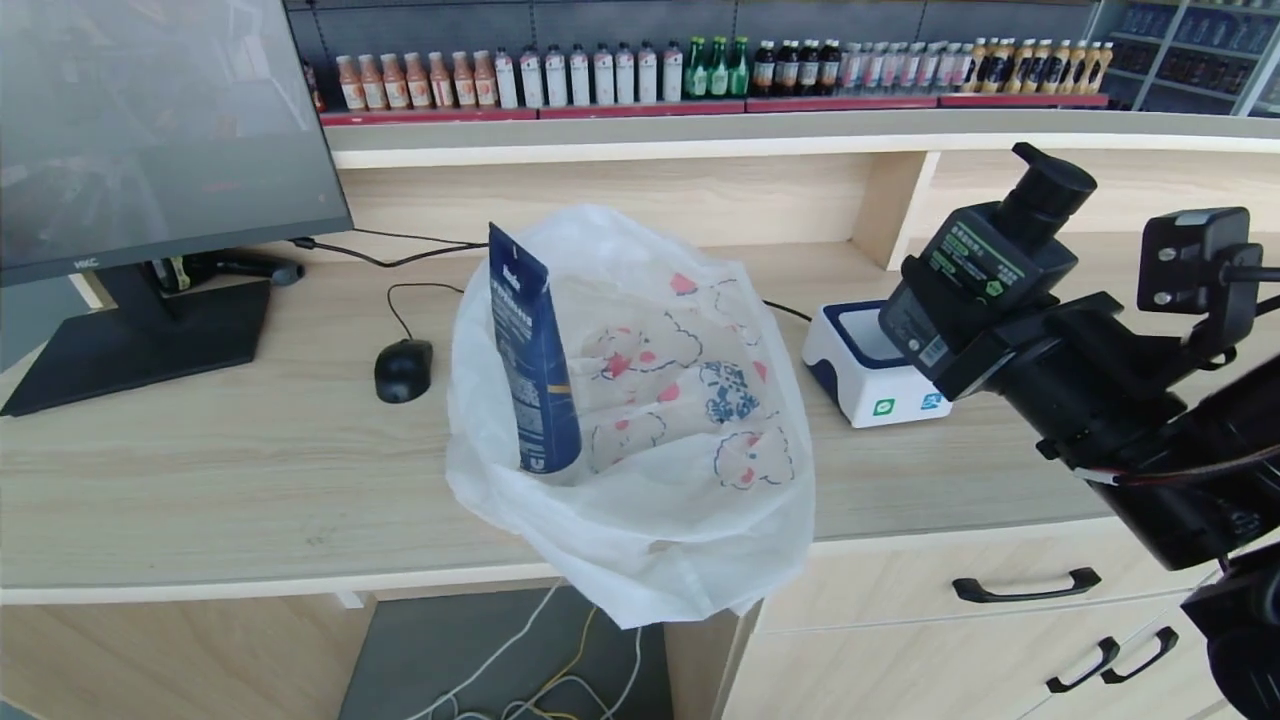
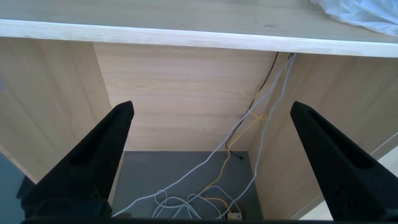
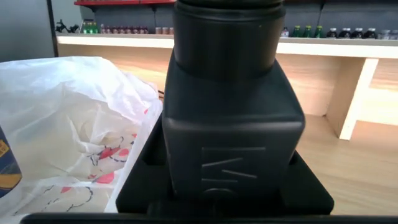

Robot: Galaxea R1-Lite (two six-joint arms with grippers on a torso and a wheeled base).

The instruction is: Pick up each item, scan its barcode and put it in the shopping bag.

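A black bottle (image 1: 985,265) with a wide cap is held tilted in my right gripper (image 1: 1025,335), which is shut on it. It hangs just above the white and blue barcode scanner (image 1: 865,385) on the counter, with its barcode label facing my head camera. In the right wrist view the bottle (image 3: 230,118) stands between the fingers (image 3: 140,186). The white printed shopping bag (image 1: 660,420) sits mid-counter at the front edge, with a dark blue tube (image 1: 535,365) standing upright in it. My left gripper (image 2: 208,155) is open with nothing in it, about level with the counter top, facing the kneehole.
A monitor (image 1: 150,130) stands at the back left, with a black mouse (image 1: 403,370) beside the bag. A raised ledge and shelves of drink bottles (image 1: 700,70) run behind the counter. Drawers with black handles (image 1: 1025,585) are under the right side. Cables (image 2: 205,193) lie in the kneehole.
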